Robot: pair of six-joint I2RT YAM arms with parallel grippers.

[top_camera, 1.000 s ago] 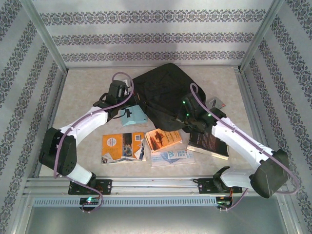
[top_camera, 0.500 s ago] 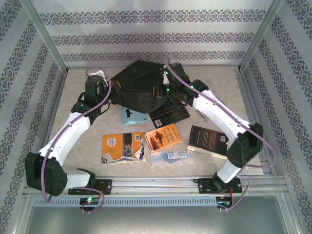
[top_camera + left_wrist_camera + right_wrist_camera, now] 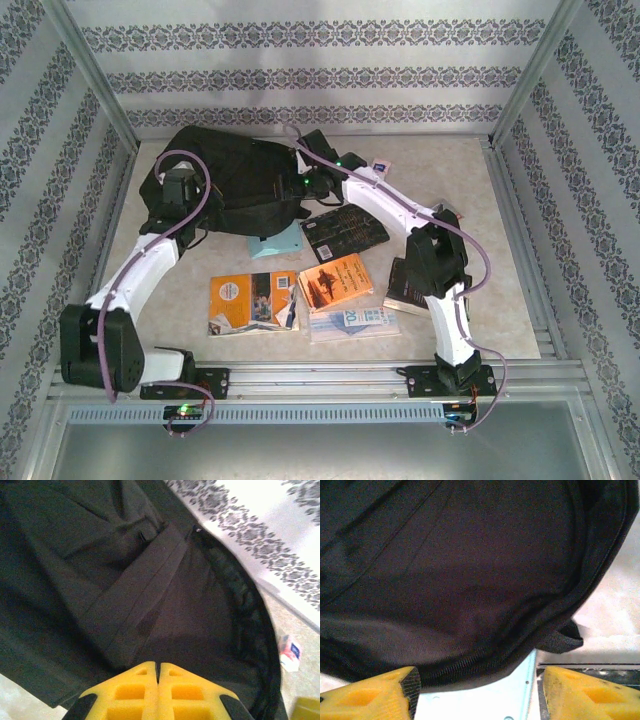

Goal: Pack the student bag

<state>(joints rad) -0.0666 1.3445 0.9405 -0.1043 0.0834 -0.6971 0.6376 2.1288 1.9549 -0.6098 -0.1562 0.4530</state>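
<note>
The student bag (image 3: pixel 240 175), large and of soft black fabric, lies slumped and creased toward the far left.

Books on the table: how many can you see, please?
6: light blue book under the bag's edge, black book beside it, orange book, white book beneath it, orange-white booklet, dark book by the right arm. More may be hidden.

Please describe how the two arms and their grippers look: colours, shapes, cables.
The left arm and the right arm have white links and bulky black joints. A mauve cable loops along each. Small green lights glow on the right arm. The left gripper and the right gripper have yellow fingers with square hollows.
</note>
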